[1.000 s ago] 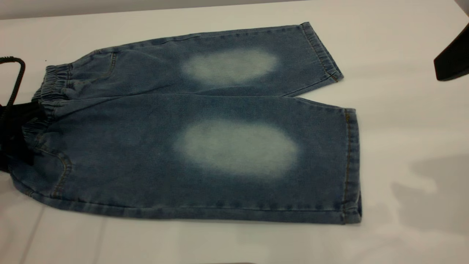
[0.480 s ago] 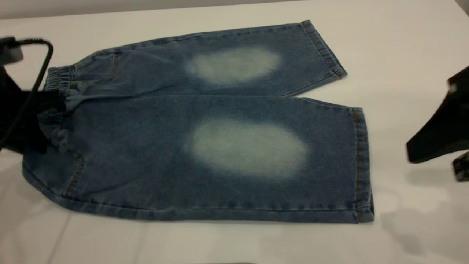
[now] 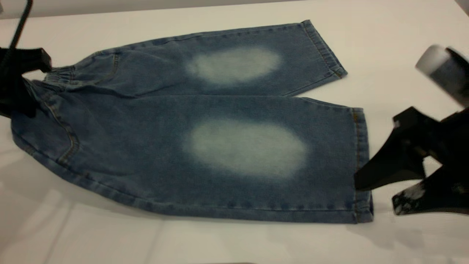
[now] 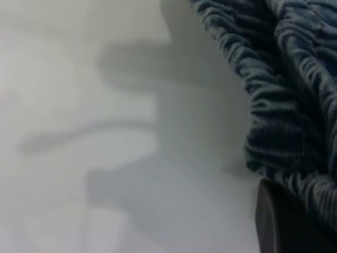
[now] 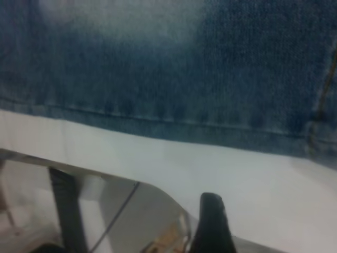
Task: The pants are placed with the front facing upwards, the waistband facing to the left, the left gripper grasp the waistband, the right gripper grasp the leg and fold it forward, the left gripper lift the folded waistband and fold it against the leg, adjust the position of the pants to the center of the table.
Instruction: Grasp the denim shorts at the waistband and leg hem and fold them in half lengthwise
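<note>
Grey backdrop strip (image 3: 110, 6): beyond the far edge of the table (image 3: 403, 36) in the exterior view, plain, widest at that view's left, thinning to nothing toward the right.

Dark grey corner patch (image 3: 464, 3): at the same far edge, extreme right of the exterior view; nature not discernible.

Black upright bar (image 5: 64, 211): seen in the right wrist view past the table's edge and lower than the tabletop; faintly ribbed, standing vertical.

Thin dark cable (image 5: 120, 211): just beside the bar, slanting, apart from it.

Pale floor area (image 5: 31, 211): behind bar and cable, light and blurred.

Small brownish item (image 5: 163, 243): near the cable's lower end; too blurred to identify.
</note>
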